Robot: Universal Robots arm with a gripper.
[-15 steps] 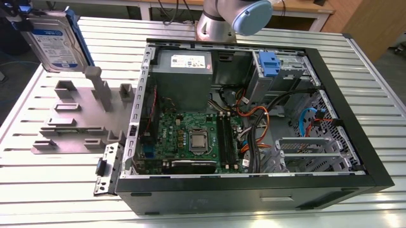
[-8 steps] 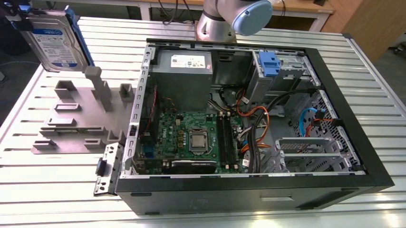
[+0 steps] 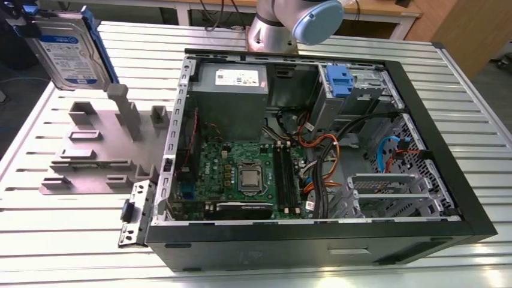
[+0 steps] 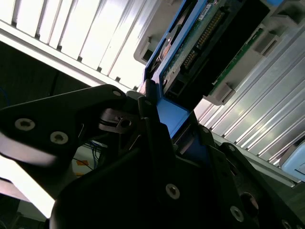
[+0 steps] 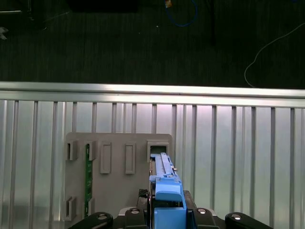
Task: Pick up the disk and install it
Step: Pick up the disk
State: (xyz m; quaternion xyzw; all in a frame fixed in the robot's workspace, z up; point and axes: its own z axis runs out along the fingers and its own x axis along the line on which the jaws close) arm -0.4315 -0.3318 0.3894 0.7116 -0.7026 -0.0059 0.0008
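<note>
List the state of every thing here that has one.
disk: upright, clamped in the gripper, above the grey fixture.
gripper: shut on the disk's blue frame.
computer case: lying flat, its side open.
grey fixture: a green board stands in one slot.

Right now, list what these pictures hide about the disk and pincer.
The disk: upper left corner hidden by the gripper in the exterior view.
The pincer: in the second wrist view its dark body hides the disk's near end.
The grey holder: in the first wrist view the disk covers part of one slot.
The drive cage: inside hidden by its own walls in the exterior view.
</note>
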